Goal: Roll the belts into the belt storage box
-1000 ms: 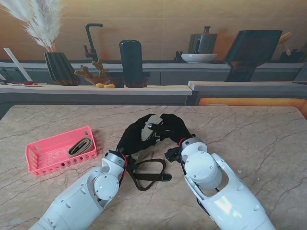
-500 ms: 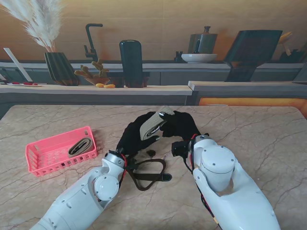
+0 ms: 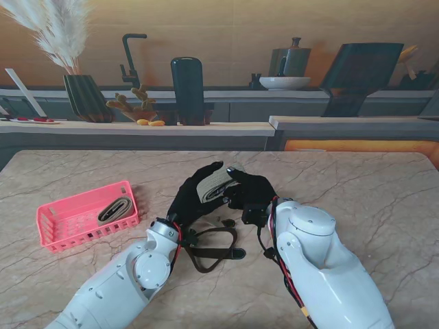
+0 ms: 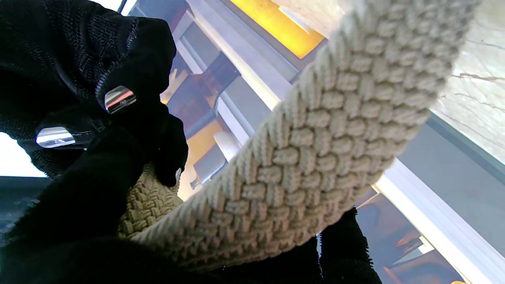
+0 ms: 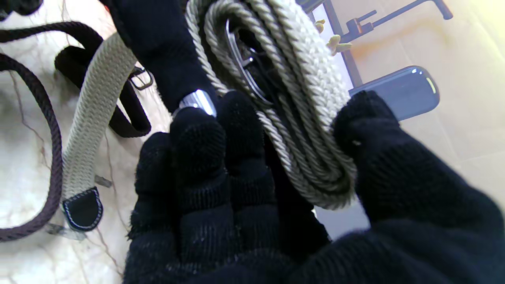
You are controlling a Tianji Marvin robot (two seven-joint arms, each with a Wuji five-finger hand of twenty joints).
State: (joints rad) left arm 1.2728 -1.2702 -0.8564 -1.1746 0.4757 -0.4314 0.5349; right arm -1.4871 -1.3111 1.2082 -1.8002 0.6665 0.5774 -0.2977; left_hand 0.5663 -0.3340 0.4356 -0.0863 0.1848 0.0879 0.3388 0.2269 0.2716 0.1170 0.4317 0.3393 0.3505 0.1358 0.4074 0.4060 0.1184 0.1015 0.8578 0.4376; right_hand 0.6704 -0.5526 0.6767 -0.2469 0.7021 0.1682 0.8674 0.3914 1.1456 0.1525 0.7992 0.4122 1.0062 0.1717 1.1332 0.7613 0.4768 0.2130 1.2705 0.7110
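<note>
Stand view: both black-gloved hands meet over the middle of the beige marbled table (image 3: 357, 185), raised off its surface. The left hand (image 3: 191, 195) is part open around, and the right hand (image 3: 252, 188) is clamped on, a beige woven fabric belt (image 3: 214, 184), which is partly wound into a coil between them.

Right wrist view: the right hand (image 5: 252, 205) pinches the coil of the beige woven fabric belt (image 5: 300, 130) edge-on, with the thumb on one flat side and the other fingers (image 5: 197, 157) on the opposite side. A metal buckle ring sits inside the coil. The free tail of the belt hangs down to the table and ends in a black leather tip (image 5: 83, 209).

Left wrist view: the left hand's fingers (image 4: 98, 189) are spread open around the same belt (image 4: 315, 150), which crosses the frame as a wide woven band.

A dark brown braided belt (image 3: 209, 250) lies loose on the table, nearer to me than the hands, between the two forearms.

A pink plastic slatted storage box (image 3: 58, 229) stands near the left edge of the table, well apart from the hands. A rolled grey-beige belt (image 3: 114, 210) lies inside the box, toward its right end.
</note>
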